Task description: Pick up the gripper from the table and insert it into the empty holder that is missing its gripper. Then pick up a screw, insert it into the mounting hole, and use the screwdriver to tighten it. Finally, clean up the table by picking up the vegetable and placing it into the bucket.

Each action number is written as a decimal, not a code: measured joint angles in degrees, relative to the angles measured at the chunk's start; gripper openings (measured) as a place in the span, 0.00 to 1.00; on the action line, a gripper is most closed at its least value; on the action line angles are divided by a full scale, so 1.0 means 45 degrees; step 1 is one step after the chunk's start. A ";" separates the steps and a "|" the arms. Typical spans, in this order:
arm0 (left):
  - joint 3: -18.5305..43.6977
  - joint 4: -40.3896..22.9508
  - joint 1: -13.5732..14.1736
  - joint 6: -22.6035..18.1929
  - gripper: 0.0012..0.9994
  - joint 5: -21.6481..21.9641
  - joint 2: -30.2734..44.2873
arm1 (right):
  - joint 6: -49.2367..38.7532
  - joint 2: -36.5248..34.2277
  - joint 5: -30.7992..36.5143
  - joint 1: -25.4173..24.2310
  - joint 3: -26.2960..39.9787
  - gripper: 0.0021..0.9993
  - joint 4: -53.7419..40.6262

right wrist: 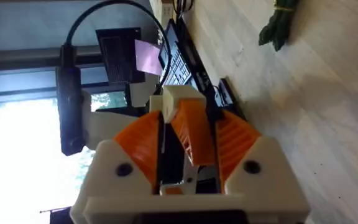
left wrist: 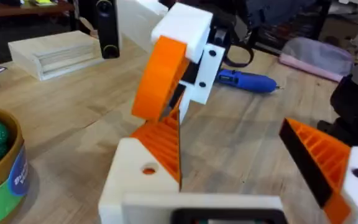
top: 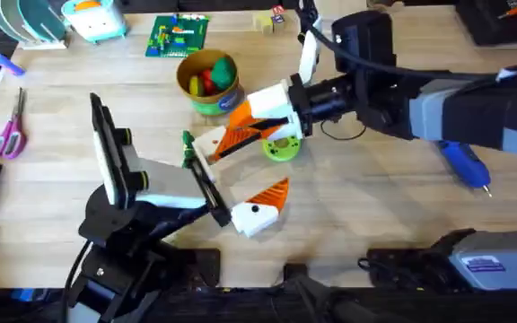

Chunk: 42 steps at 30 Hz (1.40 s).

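Right gripper (top: 240, 126) jaws closed on orange gripper (right wrist: 191, 134), held over counter (top: 375, 197) facing left gripper (top: 254, 211), jaws wide open, empty, presented for insertion

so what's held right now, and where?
Right gripper pinches the small orange plastic wedge across its two sides; left gripper is open, holding nothing.
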State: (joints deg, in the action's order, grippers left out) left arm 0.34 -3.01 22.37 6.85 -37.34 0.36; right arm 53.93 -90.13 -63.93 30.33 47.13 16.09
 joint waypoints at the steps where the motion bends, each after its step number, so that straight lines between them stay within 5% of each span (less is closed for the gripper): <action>1: 0.0000 -0.0004 0.0000 0.0000 0.99 -0.0005 0.0000 | 0.0000 0.0000 -0.0035 -0.0070 0.0000 0.44 -0.0002; 6: -0.0001 -0.0005 0.0000 0.0000 0.99 -0.0039 0.0000 | -0.0050 0.0000 -0.0023 -0.0151 0.0000 0.55 0.0001; 29: 0.0000 -0.0005 0.0000 0.0000 0.99 -0.0039 0.0000 | -0.1136 0.0000 0.0163 -0.0476 0.0000 0.72 -0.1678; 42: 0.0000 -0.0005 0.0000 0.0000 0.99 -0.0041 0.0000 | -0.1423 0.0000 -0.0763 -0.0923 0.0000 0.67 -0.2104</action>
State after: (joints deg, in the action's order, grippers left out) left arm 0.34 -3.03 22.37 6.85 -37.53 0.36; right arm 47.53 -90.13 -67.36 26.17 47.13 6.62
